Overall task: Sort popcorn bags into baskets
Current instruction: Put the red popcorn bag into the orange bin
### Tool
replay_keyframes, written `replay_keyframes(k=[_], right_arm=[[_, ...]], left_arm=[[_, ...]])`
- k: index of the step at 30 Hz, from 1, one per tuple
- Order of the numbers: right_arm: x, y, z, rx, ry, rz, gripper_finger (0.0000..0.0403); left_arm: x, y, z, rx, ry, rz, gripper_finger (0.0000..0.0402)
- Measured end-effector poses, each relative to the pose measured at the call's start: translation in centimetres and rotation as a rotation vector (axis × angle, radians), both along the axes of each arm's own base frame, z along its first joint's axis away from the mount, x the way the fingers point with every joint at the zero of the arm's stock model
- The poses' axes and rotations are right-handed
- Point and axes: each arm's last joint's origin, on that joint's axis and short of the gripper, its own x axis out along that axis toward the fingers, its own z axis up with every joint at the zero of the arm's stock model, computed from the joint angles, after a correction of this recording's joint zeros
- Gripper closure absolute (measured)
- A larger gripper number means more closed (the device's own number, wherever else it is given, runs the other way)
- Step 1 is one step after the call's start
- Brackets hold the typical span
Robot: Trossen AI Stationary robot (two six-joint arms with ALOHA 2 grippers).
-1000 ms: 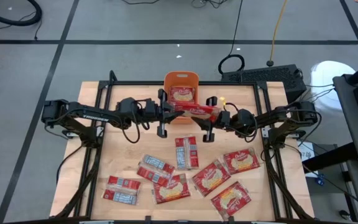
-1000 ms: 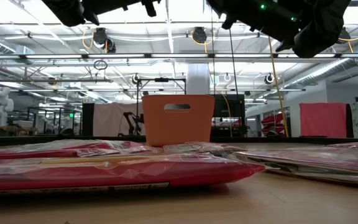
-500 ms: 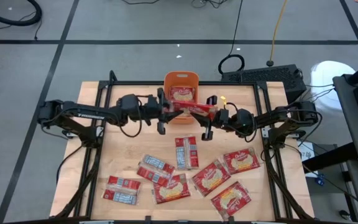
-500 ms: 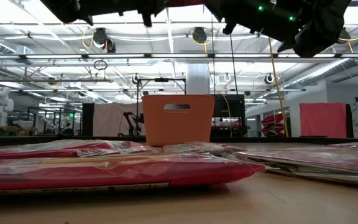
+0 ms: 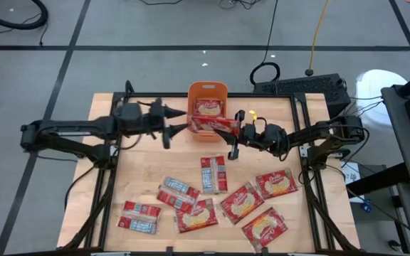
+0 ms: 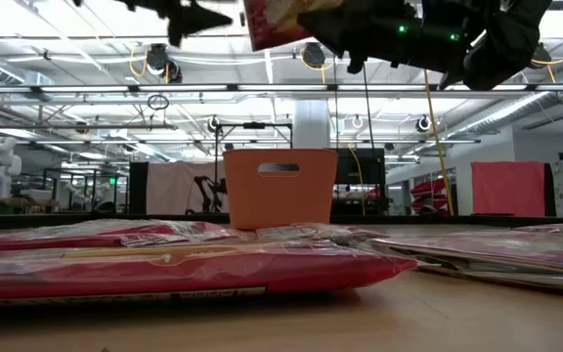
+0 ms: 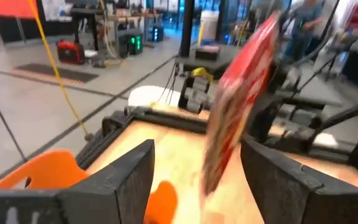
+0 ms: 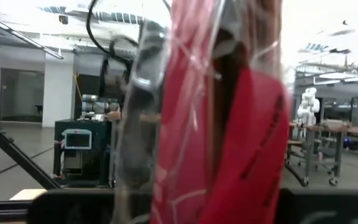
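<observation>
Nearest the table's (image 5: pixel 105 107) front edge, well short of the orange basket (image 5: pixel 207 91), about eight popcorn bags (image 5: pixel 212 173) lie loose on the wood, some label up, some showing grey-blue print; all of these are left to sort. Closer to the basket, one bag in transit (image 5: pixel 223 126) hangs in the air just in front of the basket's near rim, pinched at one end by the right gripper (image 5: pixel 239 133), whose fingers are clamped tight on it. The left gripper (image 5: pixel 179 128) stands just beside the basket on the other side, fingers spread wide and holding nothing. Inside the basket itself at least one bag (image 5: pixel 208 108) lies label up. By my judgement the job is in its early part: one or so delivered, one nearly there, most remaining.
</observation>
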Motion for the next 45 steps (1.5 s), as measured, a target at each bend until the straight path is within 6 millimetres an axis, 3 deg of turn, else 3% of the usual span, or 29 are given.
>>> replay_keyframes(k=[3, 7, 11, 15, 21, 27, 30, 38, 45], right_arm=[[0.1, -0.2, -0.2, 0.02, 0.022, -0.001, 0.0382], [0.2, -0.5, -0.7, 0.043, 0.069, -0.003, 0.0382], [0.2, -1.0, -0.8, 0.061, 0.075, 0.04, 0.0382], [0.2, -1.3, -1.0, 0.083, 0.098, 0.099, 0.0382], [0.3, -1.3, -1.7, 0.099, 0.166, 0.103, 0.0382], [0.4, -1.4, -2.1, 0.102, 0.214, 0.099, 0.0383], [0.4, -1.4, -2.2, 0.103, 0.221, 0.097, 0.0383], [0.3, -1.5, -2.0, 0.09, 0.208, 0.09, 0.0383], [0.3, -1.7, -2.0, 0.092, 0.205, 0.077, 0.0383]], left_arm=[[-1.4, -0.2, 1.8, 0.005, -0.057, -0.001, 0.0158], [-2.0, -0.3, 5.0, 0.026, -0.011, -0.013, 0.0158], [-0.3, 0.0, 7.5, 0.074, 0.125, -0.024, 0.0158], [2.8, 0.6, 8.8, 0.109, 0.296, -0.041, 0.0158], [8.3, 1.7, 8.1, 0.124, 0.519, -0.131, 0.0158], [12.0, 2.9, 6.2, 0.094, 0.643, -0.209, 0.0158], [12.8, 3.3, 5.5, 0.1, 0.682, -0.221, 0.0158], [12.6, 3.4, 5.1, 0.076, 0.722, -0.253, 0.0163], [12.5, 3.4, 5.0, 0.106, 0.734, -0.276, 0.0248]])
